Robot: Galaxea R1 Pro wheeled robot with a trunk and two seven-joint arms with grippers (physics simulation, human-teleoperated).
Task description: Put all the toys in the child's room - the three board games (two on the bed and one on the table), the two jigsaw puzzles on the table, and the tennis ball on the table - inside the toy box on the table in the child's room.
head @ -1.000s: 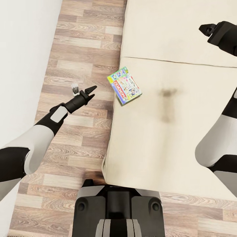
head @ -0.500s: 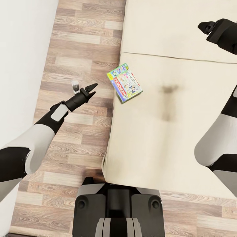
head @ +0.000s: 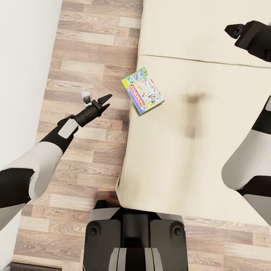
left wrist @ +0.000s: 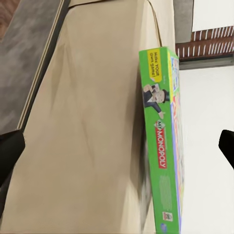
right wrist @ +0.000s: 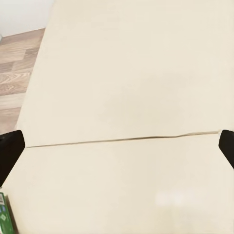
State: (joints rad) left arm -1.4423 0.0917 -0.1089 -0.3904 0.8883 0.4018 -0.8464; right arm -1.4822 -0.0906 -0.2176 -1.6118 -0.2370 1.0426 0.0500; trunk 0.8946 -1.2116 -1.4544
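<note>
One board game (head: pixel 142 90), a green Monopoly box, lies flat on the beige bed (head: pixel 195 150) at its left edge. My left gripper (head: pixel 107 101) hovers open over the wood floor just left of the box, pointing at it. In the left wrist view the box's green side (left wrist: pixel 163 146) sits between the spread fingertips (left wrist: pixel 9 151). My right gripper (head: pixel 235 32) hangs open over the far right of the mattress, holding nothing. A corner of the box (right wrist: pixel 4 214) shows in the right wrist view. The table, toy box, jigsaw puzzles and tennis ball are out of view.
A white wall (head: pixel 22 75) runs along the left, with a strip of plank floor (head: pixel 90 56) between it and the bed. A small grey-white object (head: pixel 86 97) stands on the floor beside the left gripper. My dark base (head: pixel 135 241) butts against the bed's near edge.
The whole picture has slid slightly upward, so the camera has moved. Both arms keep nearly the same pose, and the box still lies on the bed.
</note>
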